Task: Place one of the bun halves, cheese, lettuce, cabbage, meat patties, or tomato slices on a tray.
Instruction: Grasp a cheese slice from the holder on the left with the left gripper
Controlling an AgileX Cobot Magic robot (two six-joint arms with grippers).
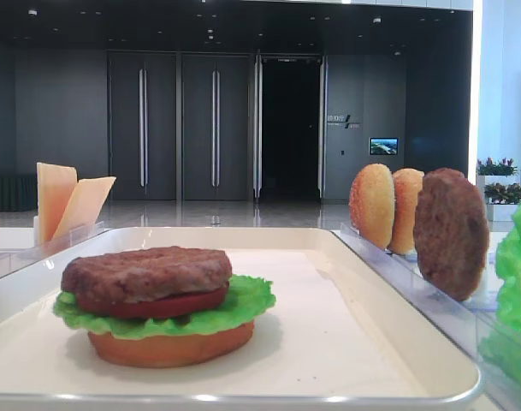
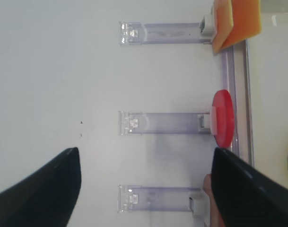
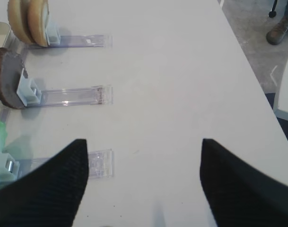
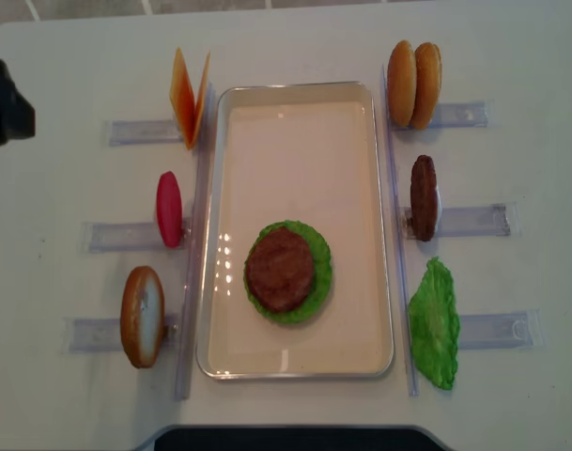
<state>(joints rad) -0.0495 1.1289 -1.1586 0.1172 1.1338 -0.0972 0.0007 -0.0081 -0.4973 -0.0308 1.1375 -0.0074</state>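
Note:
The cream tray (image 4: 304,150) holds a stack: bun half (image 1: 170,349), lettuce (image 1: 243,304), tomato slice (image 1: 157,306) and meat patty (image 4: 280,269) on top. Left of the tray, standing in racks, are cheese (image 4: 189,99), a tomato slice (image 4: 169,209) and a bun half (image 4: 142,316). To its right stand two bun halves (image 4: 414,85), a patty (image 4: 423,197) and lettuce (image 4: 435,324). My left gripper (image 2: 144,150) hangs open over bare table beside the tomato slice (image 2: 222,118) and cheese (image 2: 236,19). My right gripper (image 3: 143,142) is open, empty, well away from the patty (image 3: 6,80).
Clear plastic racks (image 4: 469,221) lie on both sides of the tray on the white table (image 4: 511,56). A black object (image 4: 4,99) sits at the left edge. The table's right edge (image 3: 248,71) drops to the floor, where a shoe (image 3: 280,29) shows.

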